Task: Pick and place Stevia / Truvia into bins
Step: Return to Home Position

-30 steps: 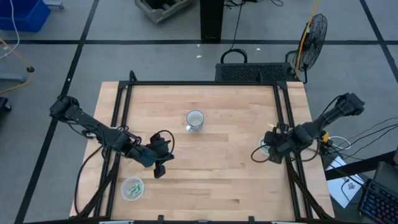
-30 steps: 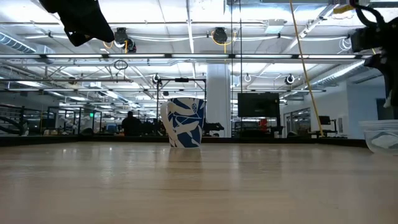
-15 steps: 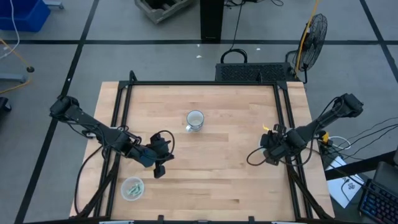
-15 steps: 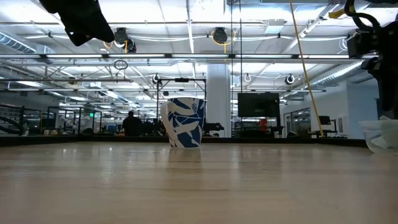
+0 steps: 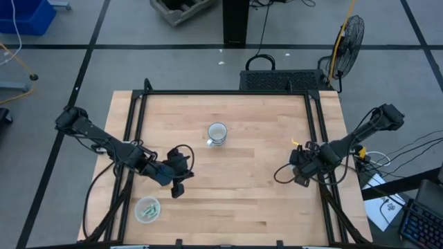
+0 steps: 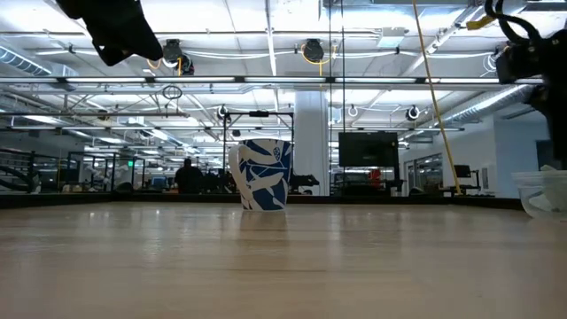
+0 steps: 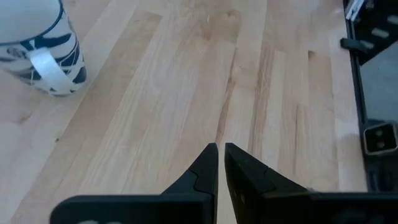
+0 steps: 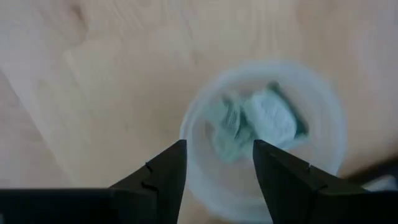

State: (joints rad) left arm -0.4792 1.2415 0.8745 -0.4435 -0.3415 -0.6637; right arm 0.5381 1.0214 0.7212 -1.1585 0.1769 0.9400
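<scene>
Stevia packets (image 8: 264, 121) lie heaped, pale green, in the right bin (image 8: 326, 134), which stands on the bench (image 5: 242, 200) close to its right edge. More packets sit in the left bin (image 5: 147, 209), near the front left corner. A black frame (image 5: 228, 92) runs along the back edge and down both sides. Between the two arms lies a broad stretch of bare wood, with only the mug (image 5: 217, 133) standing on it, mid-bench toward the back.

The right fingers (image 5: 299, 174) hang over the right bin, partly open and holding nothing; the right wrist view shows the bin and its packets in the gap between them. The left fingers (image 7: 214, 155) are pressed together and empty, above bare wood between the left bin and the mug and apart from both.

From above, the right arm covers the right bin, so only the right wrist view looks into it, while the low view catches its clear wall at the far right. The left bin shows only in the high view. The mug's blue pattern shows in the low and left wrist views; from above, its rim, inside and handle show. In the low view the arms are dark shapes in the upper corners, well above the wood.
</scene>
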